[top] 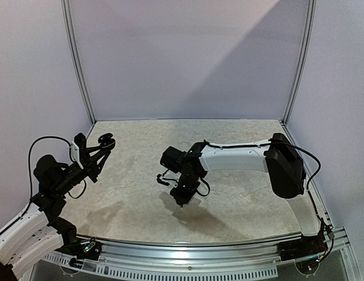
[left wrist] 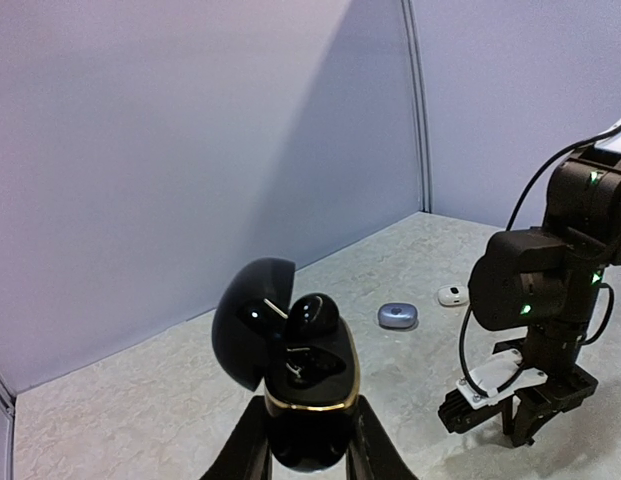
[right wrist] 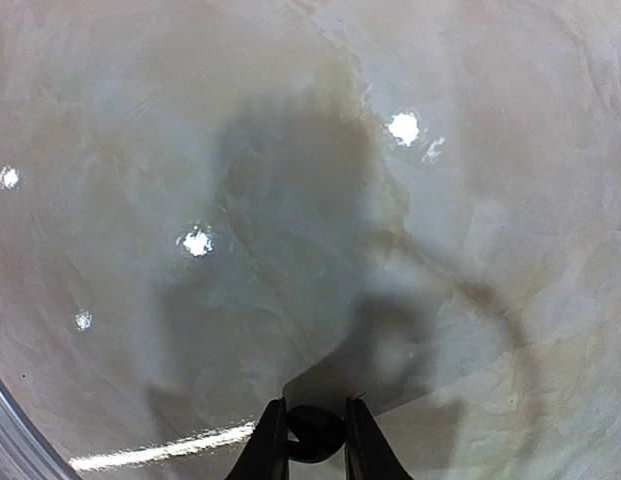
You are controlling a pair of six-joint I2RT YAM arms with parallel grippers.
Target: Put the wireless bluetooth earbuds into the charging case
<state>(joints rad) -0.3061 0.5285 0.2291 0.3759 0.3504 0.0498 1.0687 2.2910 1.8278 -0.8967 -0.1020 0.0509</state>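
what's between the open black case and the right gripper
Nothing: the top view shows bare table between the open black case and the right gripper; the left wrist view shows a bluish case farther back.

Glossy black plastic charging case (left wrist: 315, 388) over a smooth, marbled table (top: 246, 199).

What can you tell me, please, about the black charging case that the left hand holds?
The black charging case is a glossy, pebble-shaped shell, seemingly plastic, with a thin gold band around the base's rim. Its lid stands hinged open toward the left. A black earbud sits in one well. The left hand clamps its base from both sides, holding it upright, clear of the table.
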